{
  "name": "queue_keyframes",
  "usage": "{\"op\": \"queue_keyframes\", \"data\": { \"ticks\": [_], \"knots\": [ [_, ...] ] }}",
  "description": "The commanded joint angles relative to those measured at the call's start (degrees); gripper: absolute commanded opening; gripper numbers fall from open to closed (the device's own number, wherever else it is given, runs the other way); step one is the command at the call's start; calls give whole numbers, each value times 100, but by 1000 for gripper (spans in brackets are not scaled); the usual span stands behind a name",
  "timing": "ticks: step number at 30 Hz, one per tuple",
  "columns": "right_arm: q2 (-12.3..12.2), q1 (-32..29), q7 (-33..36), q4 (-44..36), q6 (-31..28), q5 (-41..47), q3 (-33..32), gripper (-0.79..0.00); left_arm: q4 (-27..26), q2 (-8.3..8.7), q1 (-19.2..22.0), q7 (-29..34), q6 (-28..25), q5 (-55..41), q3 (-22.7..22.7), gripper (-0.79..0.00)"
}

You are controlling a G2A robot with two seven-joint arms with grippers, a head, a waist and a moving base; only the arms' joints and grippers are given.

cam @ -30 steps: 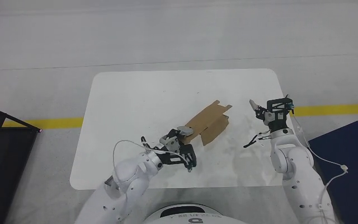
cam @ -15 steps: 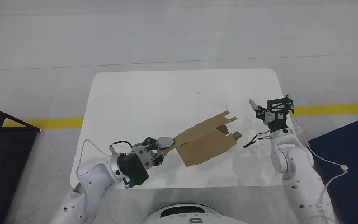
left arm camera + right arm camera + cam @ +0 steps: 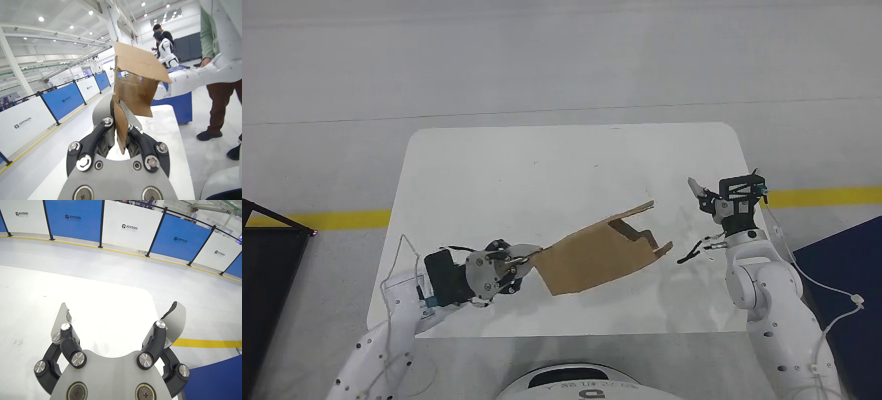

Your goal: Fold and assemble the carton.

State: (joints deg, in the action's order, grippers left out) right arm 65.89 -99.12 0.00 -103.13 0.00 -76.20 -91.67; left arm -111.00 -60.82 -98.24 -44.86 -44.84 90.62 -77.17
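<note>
Spanning the scene, one white bench (image 3: pixel 542 170) lies under one brown carton (image 3: pixel 592 258), half-opened and held over its near middle. Of two end effectors, the left end effector (image 3: pixel 119 121) pinches the carton's left flap. The right end effector (image 3: pixel 121 308), fingers spread wide, sits by the bench's right edge, apart from the carton.

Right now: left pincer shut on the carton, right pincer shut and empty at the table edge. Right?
One slip: the right pincer is open, not shut, per the right wrist view. Rest holds: it is empty at the table edge, left pincer shut on the carton.
</note>
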Motion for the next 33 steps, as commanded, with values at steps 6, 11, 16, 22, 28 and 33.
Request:
{"op": "queue_keyframes", "data": {
  "ticks": [6,11,16,22,28,33],
  "knots": [
    [0,0,0,0,0,0,0,0,232,-7,199,561,-398,-987,89,-785],
    [0,0,0,0,0,0,0,0,360,-12,322,779,-746,-1717,175,-785],
    [0,0,0,0,0,0,0,0,390,-4,425,1063,-909,-2033,176,-785],
    [0,0,0,0,0,0,0,0,383,-3,476,1226,-994,-2241,195,-785],
    [0,0,0,0,0,0,0,0,183,12,457,1559,-581,-1769,75,-785],
    [0,0,0,0,0,0,0,0,-191,37,312,1668,-125,-920,-8,-785]
  ]
}}
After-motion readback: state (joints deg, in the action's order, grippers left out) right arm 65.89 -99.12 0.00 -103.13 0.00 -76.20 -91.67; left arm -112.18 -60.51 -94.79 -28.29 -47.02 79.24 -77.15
